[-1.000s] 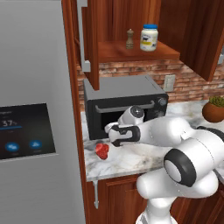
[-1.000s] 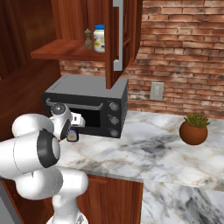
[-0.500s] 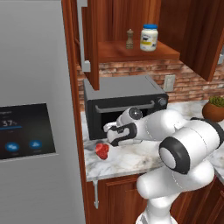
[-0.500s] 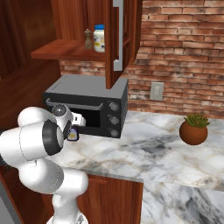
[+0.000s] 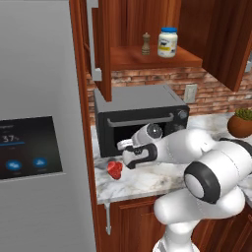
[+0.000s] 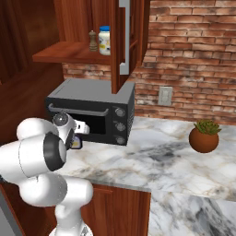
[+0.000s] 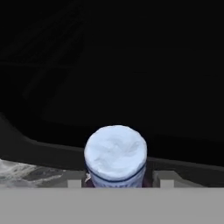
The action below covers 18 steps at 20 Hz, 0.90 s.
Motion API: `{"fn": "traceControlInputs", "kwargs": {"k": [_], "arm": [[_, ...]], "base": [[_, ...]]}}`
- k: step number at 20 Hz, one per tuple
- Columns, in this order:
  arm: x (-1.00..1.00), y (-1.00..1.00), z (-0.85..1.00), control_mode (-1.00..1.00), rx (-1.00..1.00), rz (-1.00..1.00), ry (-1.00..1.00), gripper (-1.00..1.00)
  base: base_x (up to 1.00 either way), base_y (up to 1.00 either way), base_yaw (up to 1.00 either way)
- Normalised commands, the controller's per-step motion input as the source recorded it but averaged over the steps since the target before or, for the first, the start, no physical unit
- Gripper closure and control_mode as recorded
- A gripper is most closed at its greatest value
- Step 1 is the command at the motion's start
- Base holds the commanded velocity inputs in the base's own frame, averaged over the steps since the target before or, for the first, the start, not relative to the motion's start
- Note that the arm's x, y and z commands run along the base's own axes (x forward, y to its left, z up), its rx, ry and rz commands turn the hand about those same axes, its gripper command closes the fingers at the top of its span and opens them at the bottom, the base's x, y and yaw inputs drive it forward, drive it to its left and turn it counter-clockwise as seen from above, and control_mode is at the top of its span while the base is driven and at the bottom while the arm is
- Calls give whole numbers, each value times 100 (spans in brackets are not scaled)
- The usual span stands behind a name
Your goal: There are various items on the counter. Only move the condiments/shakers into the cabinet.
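The dark bottle (image 6: 76,143) with a white cap (image 7: 115,153) stands on the marbled counter (image 5: 147,181) in front of the microwave. My gripper (image 5: 130,154) (image 6: 75,139) (image 7: 117,182) is shut on the bottle, one finger on each side just below the cap. The brown pepper mill (image 5: 145,43) (image 6: 93,40) and the white blue-lidded jar (image 5: 167,42) (image 6: 104,40) stand on the shelf of the open wall cabinet (image 5: 147,60) (image 6: 60,54). A small red lumpy object (image 5: 115,169) lies on the counter left of the gripper.
A black microwave (image 5: 140,115) (image 6: 92,106) sits right behind the gripper, under the cabinet shelf. The grey fridge (image 5: 39,123) bounds the counter on the left. A potted plant (image 5: 241,123) (image 6: 204,137) stands far right by the brick wall. An open cabinet door (image 6: 123,41) hangs above the microwave.
The jaws have drawn in from wide open onto the bottle. The arm has shifted only slightly towards the microwave.
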Motion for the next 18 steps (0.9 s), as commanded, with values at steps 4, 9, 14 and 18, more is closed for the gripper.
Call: {"fn": "traceControlInputs", "kwargs": {"k": [4,9,14,18], "arm": [[-66,0,62,-100,0,0,-4,100],[-84,-3,94,-100,4,0,0,100],[-69,-10,100,-100,4,-3,4,100],[-54,-17,100,-100,2,-4,2,100]], "base": [[0,0,0],[0,0,0],[0,0,0],[0,0,0]]}}
